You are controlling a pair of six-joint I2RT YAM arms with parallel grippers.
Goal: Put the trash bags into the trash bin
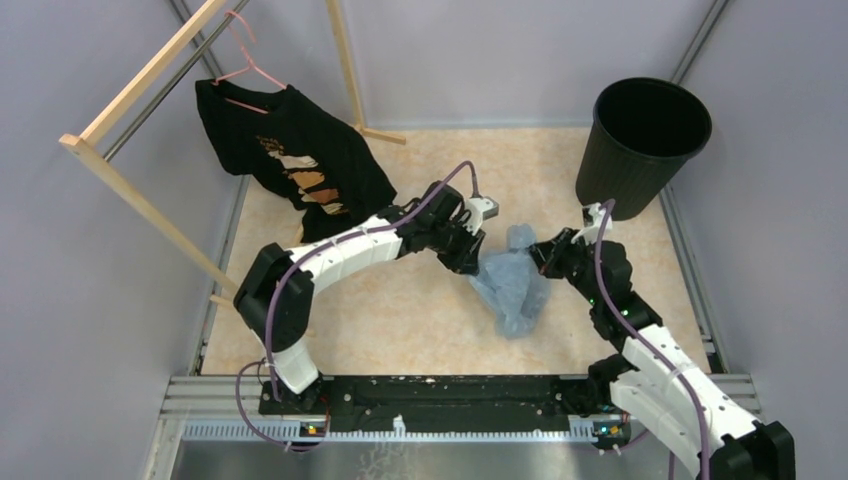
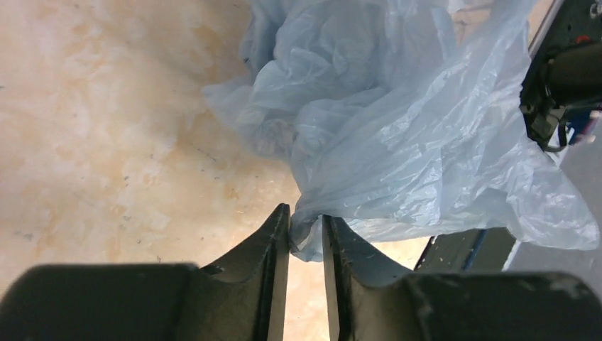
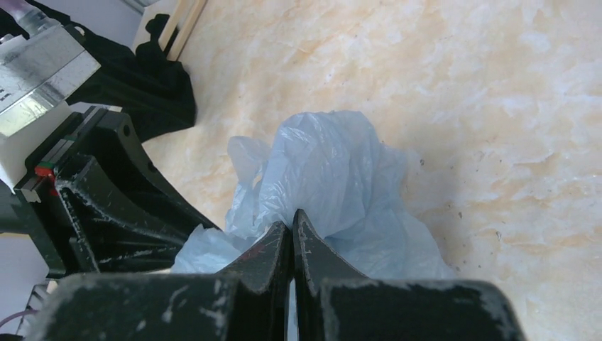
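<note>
The pale-blue trash bag hangs crumpled between my two grippers, a little above the marbled floor. My left gripper is closing on a fold at the bag's left edge; in the left wrist view the film is between the fingertips of the gripper. My right gripper is shut on the bag's right side; in the right wrist view the bag bulges beyond the closed tips of the gripper. The black ribbed trash bin stands upright at the far right, apart from both grippers.
A black T-shirt hangs on a pink hanger from a wooden rack at the far left. Grey walls close in the marbled floor on three sides. The left arm shows close in the right wrist view.
</note>
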